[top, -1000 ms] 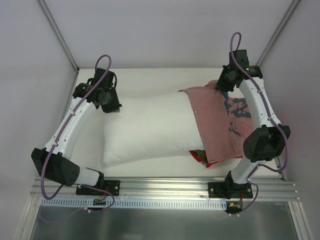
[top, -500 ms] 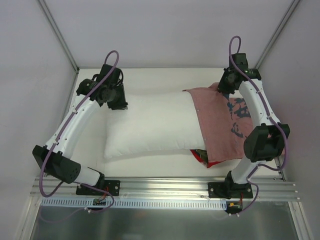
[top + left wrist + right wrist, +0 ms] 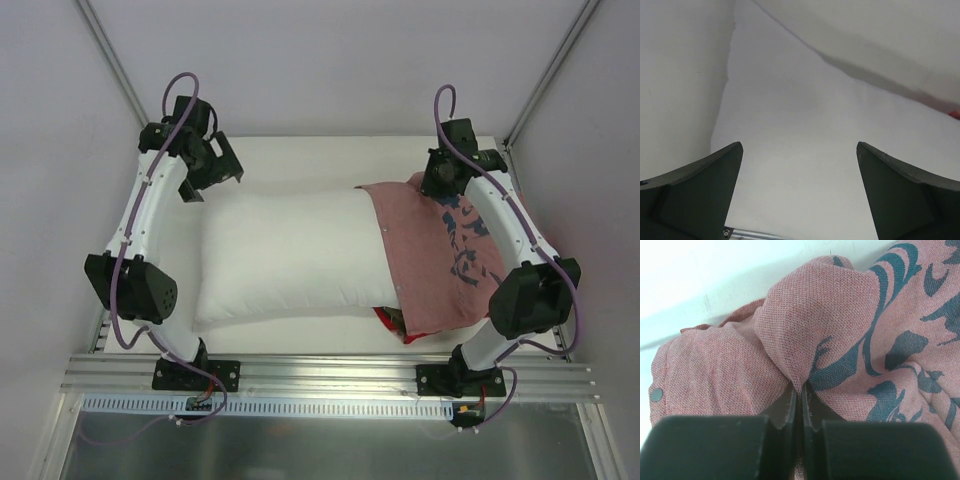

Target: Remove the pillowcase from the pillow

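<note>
The white pillow lies across the middle of the table, its right end still inside the pink pillowcase with dark-blue brush marks. A strip of the red reverse side shows at the near edge. My right gripper is at the pillowcase's far corner. In the right wrist view this gripper is shut on a pinched fold of the pink cloth. My left gripper hangs beyond the pillow's far left corner, apart from it. The left wrist view shows this gripper open with nothing between its fingers.
White walls with metal corner posts close in the table on three sides. An aluminium rail runs along the near edge by the arm bases. A snap button sits on the pillowcase's hem.
My left gripper opened, let go of the pillow's far left corner and drew back toward the far left. The pillow settled slightly leftward. My right gripper shifted a little left, still holding the cloth.
</note>
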Robot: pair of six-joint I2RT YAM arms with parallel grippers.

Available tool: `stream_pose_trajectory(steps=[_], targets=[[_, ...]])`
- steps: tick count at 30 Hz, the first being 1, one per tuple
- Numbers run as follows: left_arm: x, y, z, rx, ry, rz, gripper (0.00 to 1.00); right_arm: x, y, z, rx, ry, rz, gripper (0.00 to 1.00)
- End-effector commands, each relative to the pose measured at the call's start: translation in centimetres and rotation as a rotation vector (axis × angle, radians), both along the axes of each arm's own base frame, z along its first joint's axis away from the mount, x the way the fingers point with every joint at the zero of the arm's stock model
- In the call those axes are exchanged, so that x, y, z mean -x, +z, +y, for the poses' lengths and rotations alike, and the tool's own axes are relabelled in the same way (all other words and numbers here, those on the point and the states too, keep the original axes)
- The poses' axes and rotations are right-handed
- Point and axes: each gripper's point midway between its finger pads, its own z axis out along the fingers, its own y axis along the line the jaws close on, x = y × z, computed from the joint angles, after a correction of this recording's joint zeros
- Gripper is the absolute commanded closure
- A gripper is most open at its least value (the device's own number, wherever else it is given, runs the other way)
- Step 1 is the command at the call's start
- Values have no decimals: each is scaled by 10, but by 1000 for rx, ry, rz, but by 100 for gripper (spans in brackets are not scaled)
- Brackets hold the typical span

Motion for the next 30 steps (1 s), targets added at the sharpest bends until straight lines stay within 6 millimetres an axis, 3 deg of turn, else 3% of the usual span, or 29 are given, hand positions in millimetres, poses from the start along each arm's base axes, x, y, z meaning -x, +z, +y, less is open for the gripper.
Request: stream_pose_trajectory(steps=[1, 4, 8, 13, 18, 20, 21, 22, 25, 28, 29, 30], targets=[[-4, -9, 26, 28, 126, 64, 1, 11, 19, 4, -6, 30, -51, 99], [-9, -25, 46, 23, 210, 113, 1, 15, 18, 5, -5, 35, -47, 99], [-12, -55, 54, 22, 263, 201, 1, 18, 15, 7, 1, 45, -44, 99], [-17, -100, 41, 68, 247, 319, 1, 21, 13, 13, -4, 59, -40, 99], [-21, -125, 19, 169, 172, 334, 2, 23, 7, 19, 3, 77, -31, 99], [-22, -124, 14, 194, 144, 322, 32, 24, 4, 21, 3, 82, -25, 99], [-23, -123, 12, 205, 136, 316, 55, 24, 3, 22, 3, 83, -22, 99], [-23, -120, 13, 203, 132, 305, 100, 24, 3, 22, 4, 84, -22, 99], [-24, -95, 22, 178, 142, 227, 100, 22, 7, 15, 31, 65, -31, 99], [-18, -74, 44, 134, 214, 155, 100, 20, 14, -1, 37, 21, -40, 99], [-13, -57, 54, 141, 243, 106, 100, 19, 15, -6, 26, 8, -40, 99], [-8, -54, 69, 145, 285, 95, 100, 20, 14, -11, 14, -9, -35, 97]])
